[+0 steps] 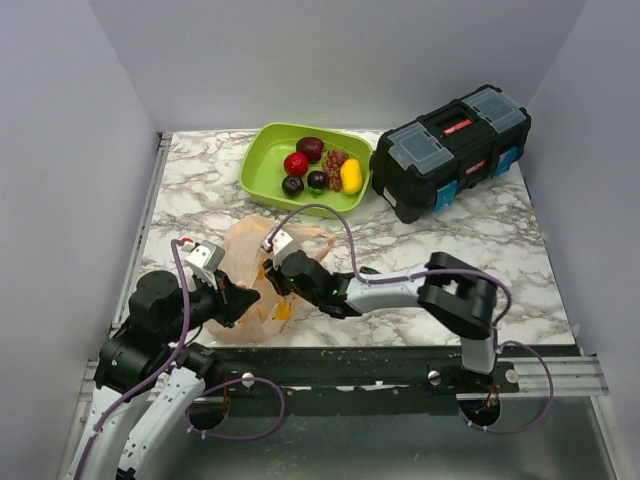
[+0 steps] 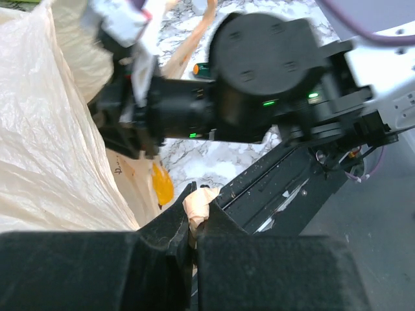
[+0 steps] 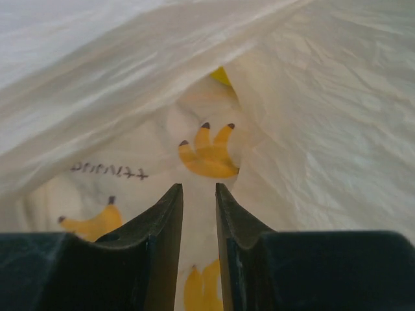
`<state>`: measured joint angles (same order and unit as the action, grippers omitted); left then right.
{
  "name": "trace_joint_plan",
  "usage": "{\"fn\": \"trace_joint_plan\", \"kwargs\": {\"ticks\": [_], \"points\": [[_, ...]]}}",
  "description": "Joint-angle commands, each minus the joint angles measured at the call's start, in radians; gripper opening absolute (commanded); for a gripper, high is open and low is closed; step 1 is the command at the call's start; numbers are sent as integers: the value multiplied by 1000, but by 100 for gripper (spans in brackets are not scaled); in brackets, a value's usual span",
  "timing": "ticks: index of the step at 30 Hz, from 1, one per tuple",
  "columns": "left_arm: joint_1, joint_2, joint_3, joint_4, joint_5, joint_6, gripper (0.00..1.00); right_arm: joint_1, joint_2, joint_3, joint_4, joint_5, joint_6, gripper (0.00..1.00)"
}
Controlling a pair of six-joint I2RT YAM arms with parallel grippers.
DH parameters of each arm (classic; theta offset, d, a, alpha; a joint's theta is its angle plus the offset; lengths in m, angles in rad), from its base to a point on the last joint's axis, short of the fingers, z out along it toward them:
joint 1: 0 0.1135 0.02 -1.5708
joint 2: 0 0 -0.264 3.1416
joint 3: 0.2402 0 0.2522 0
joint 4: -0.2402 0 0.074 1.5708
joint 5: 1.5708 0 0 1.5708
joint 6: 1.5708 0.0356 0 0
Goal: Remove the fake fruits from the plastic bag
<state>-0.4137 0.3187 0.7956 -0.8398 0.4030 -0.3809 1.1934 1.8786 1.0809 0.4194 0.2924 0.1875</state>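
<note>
Several toy fruits [image 1: 296,163] already lie in the green tray [image 1: 268,158] at the far side of the worktop [image 1: 200,195]: a red one, some dark purple ones, a reddish grape bunch and a yellow one. The plastic bag [image 1: 240,255] lies crumpled near the front edge between the two arms, its far edge almost at the tray.

The right fingers [image 3: 165,227] are inside the bag's mouth, with thin film all round them. They stand a narrow gap apart, and nothing shows between them but the bag's banana print beyond. A yellow patch [image 3: 220,76] peeps from under a fold further in (fruit or just more print, I cannot tell). The left fingers [image 2: 168,236] are pinched shut on a scrap of the bag's edge, lifting that side.

The step in hand looks like emptying the last of the bag: one arm holds it open while the other searches inside. Whether any fruit remains in there is not clear from these views.

The next move calls for the right fingers to go deeper under the fold towards the yellow patch and spread wide enough for a round fruit. They must take care not to nip the film instead. The left grip has to hold so the mouth does not collapse.
</note>
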Motion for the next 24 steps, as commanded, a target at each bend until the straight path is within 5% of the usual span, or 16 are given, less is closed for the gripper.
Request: {"fn": "trace_joint_plan", "kwargs": {"ticks": [1, 8, 13, 24], "points": [[1, -12, -10, 22, 49, 20, 0, -4, 152, 107, 123, 105, -36, 28], [1, -13, -10, 22, 59, 25, 0, -15, 342, 250, 173, 325, -73, 26], [1, -14, -8, 15, 38, 18, 0, -43, 330, 218, 199, 575, -83, 29], [1, 102, 56, -259, -46, -61, 0, -131, 205, 87, 202, 604, 51, 33]]}}
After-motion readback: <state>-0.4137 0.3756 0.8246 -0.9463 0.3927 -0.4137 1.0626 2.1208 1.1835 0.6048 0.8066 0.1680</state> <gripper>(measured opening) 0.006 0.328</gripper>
